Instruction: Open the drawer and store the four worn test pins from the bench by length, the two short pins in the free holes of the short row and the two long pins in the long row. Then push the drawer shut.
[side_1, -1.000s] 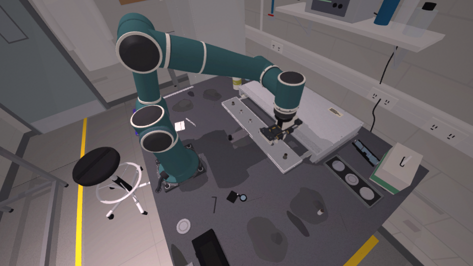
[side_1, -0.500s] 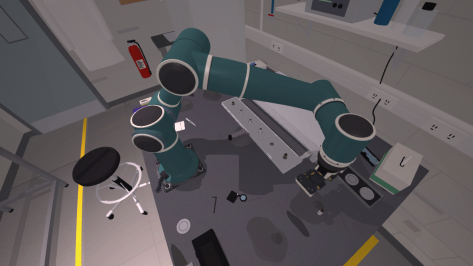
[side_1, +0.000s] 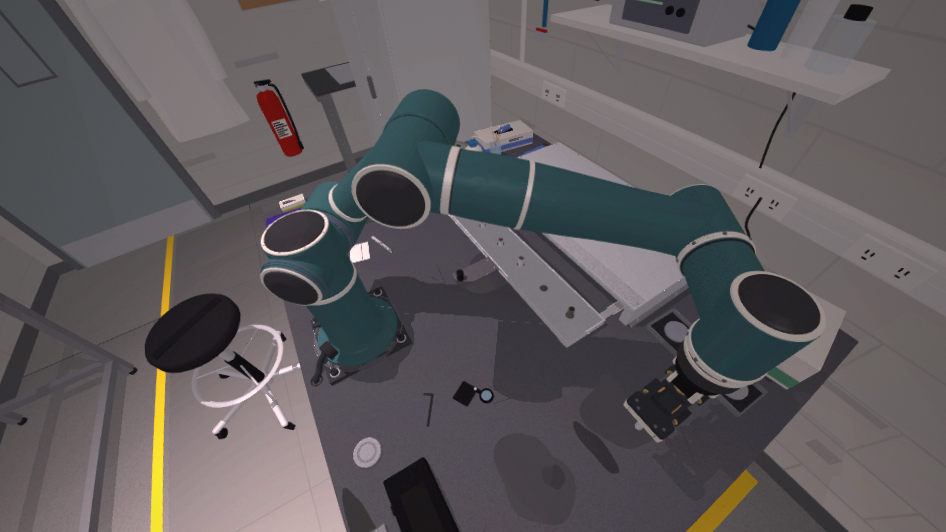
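Note:
My gripper (side_1: pixel 651 413) hangs low over the right front part of the dark bench, pointing down, and it is open and holds nothing. Whatever lies right under it is hidden by the wrist, and I see no pin there. The open drawer (side_1: pixel 529 274) stretches as a long pale tray from the cabinet (side_1: pixel 608 225) toward the bench's middle, up and left of the gripper. Pins stand in some of its holes, one (side_1: pixel 567 310) near its front end. The dark knob of the drawer's handle sticks out left of the drawer.
A tray of round discs (side_1: pixel 675 329) lies beside my wrist, half hidden. A magnifier (side_1: pixel 485 396) with a black block, a hex key (side_1: pixel 429 407), a white disc (side_1: pixel 366 452) and a black case (side_1: pixel 417 499) lie toward the front edge. A stool (side_1: pixel 198 344) stands left of the bench.

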